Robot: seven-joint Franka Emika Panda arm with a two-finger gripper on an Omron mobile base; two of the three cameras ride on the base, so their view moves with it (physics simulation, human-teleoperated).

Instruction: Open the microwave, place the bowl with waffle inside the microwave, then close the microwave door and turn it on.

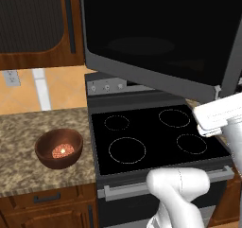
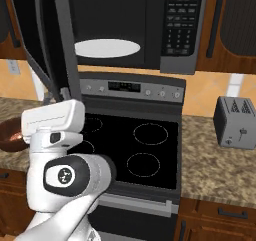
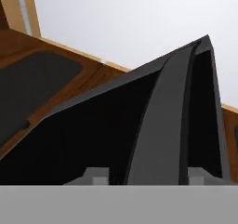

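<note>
You have the microwave door [image 1: 156,38] swung wide open, and the gripper [image 3: 144,179] is at its long vertical handle [image 3: 160,125]: in the hand view the handle rises between the two finger tips, so the jaws stand spread on both sides of it, but I cannot tell if the pads really touch it. The microwave [image 2: 150,27] hangs above the stove [image 2: 135,145], and its white round plate [image 2: 107,48] is visible inside. The door is a stiff, hinged panel; I judge it will swing easily and needs only a light push, best at the handle, far from the hinge. The bowl [image 1: 59,148] stands on the granite counter [image 1: 28,127] to the left of the stove, near the counter's front edge, with the waffle [image 1: 63,150] lying flat on its bottom. The bowl looks wooden, light and rigid, with a smooth curved wall that may slip; I would take it by the rim, one finger inside and one outside, and keep it level so the loose waffle does not slide out. The waffle itself looks small and light. A toaster [image 2: 235,122] stands on the counter at the right of the stove. The button panel [image 2: 181,22] has a display and keys, but the writing on them is too small to read, and I see no brand name.
</note>
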